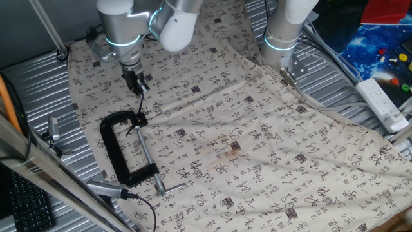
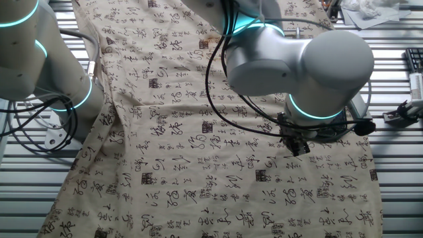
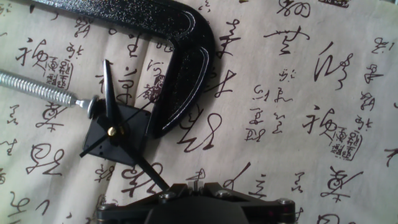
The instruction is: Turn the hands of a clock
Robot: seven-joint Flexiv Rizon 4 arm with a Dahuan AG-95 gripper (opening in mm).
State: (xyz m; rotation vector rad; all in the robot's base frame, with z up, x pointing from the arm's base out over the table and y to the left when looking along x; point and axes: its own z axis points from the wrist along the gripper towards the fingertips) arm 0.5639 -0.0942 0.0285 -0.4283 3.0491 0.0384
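Note:
The clock hands (image 3: 109, 99) are thin black pointers joined at a brass pivot on a small black square movement (image 3: 127, 146). It is held in the jaw of the black C-clamp (image 3: 183, 74), against its silver screw rod (image 3: 37, 86). One hand points up; a longer one runs down-right, and its tip ends just left of my gripper (image 3: 196, 183). The gripper looks shut with nothing seen between its fingers. In one fixed view the gripper (image 1: 138, 86) hovers just above the clamp (image 1: 114, 151). In the other fixed view the arm hides the clamp, and only the gripper (image 2: 297, 146) shows.
A cloth printed with calligraphy (image 1: 270, 142) covers the table. A second arm's base (image 1: 282, 38) stands at the back. A white power strip (image 1: 384, 103) lies at the right edge, a keyboard (image 1: 26, 206) at the front left, and a metal tool with a cable (image 1: 106, 189) near the clamp's handle.

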